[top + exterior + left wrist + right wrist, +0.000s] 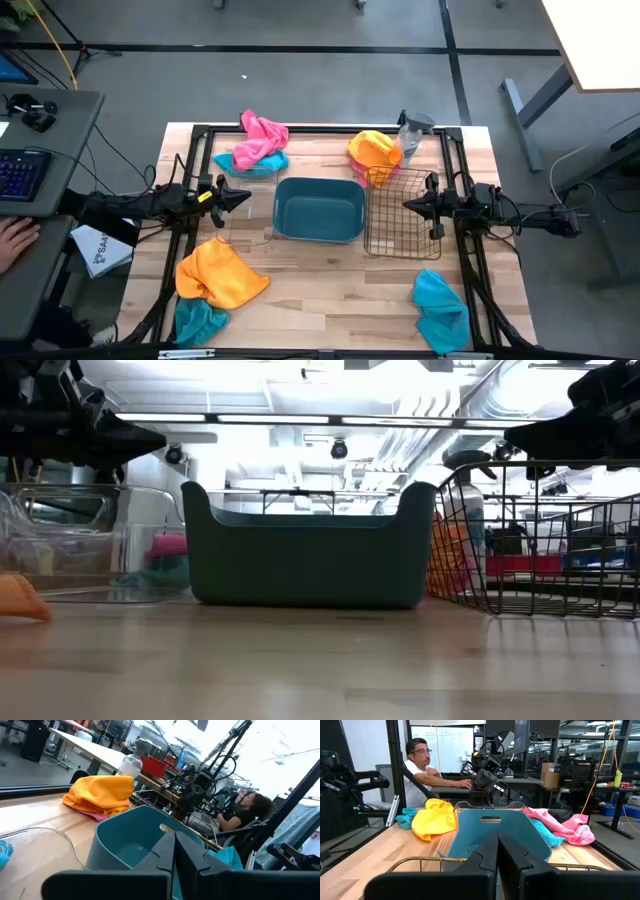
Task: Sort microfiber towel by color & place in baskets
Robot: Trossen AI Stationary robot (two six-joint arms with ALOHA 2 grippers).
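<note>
Both grippers hover shut above the baskets and hold nothing. My left gripper (245,197) points right over the clear plastic box (248,222). My right gripper (408,205) points left over the wire-mesh basket (400,215). The teal tub (318,210) stands between the two. A pink towel (262,135) lies on a turquoise one (250,162) at the far left. An orange towel (373,150) rests at the far right beside the wire basket. Near left, an orange towel (218,272) overlaps a turquoise one (198,320). Another turquoise towel (440,310) lies near right.
A clear spray bottle (412,135) stands at the far right next to the orange towel. A black frame (190,135) borders the table. A person's hand (15,240) rests at a desk left of the table. Bare wood (330,290) lies between the near towels.
</note>
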